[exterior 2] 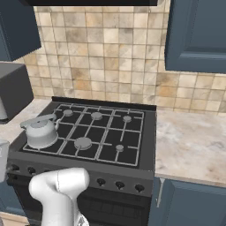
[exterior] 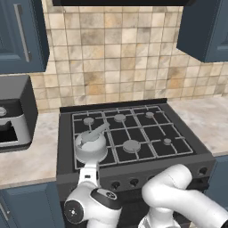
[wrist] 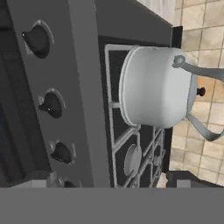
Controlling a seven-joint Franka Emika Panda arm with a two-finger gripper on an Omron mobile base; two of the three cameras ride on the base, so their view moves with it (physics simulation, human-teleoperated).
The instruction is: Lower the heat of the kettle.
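Sat on the front-left burner of the stove (exterior: 67,133), over the light-grey grate (exterior: 133,129): the kettle (exterior: 90,144), squat, rounded, silvery-white metal with a smooth dull sheen. Carried a domed lid with a small dark knob, and a slanted grey handle or spout reaching up and back. Looked about one burner wide. Nothing to be told of its contents, lid closed.

Seen from the hand camera rolled sideways: the kettle's round flank pale and smooth, thin grey handle curving off toward the tiled wall (exterior: 120,53). Beside it the stove's flat dark-grey front panel with a row of round black knobs (wrist: 51,105), each in a shallow ring.

Spread over the rest of the cooktop: flat round grey burner caps (exterior: 132,145), bare. Flanked on both sides by pale mottled stone counter (exterior 2: 190,145). Behind, matte beige and tan square tiles. Above and below, blue panelled cabinets (exterior 2: 196,35). At the left, a boxy dark-grey appliance (exterior: 13,113) on the counter.

Gripper low before the stove front, near the knobs; fingers not clearly made out, so open or closed cannot be told.
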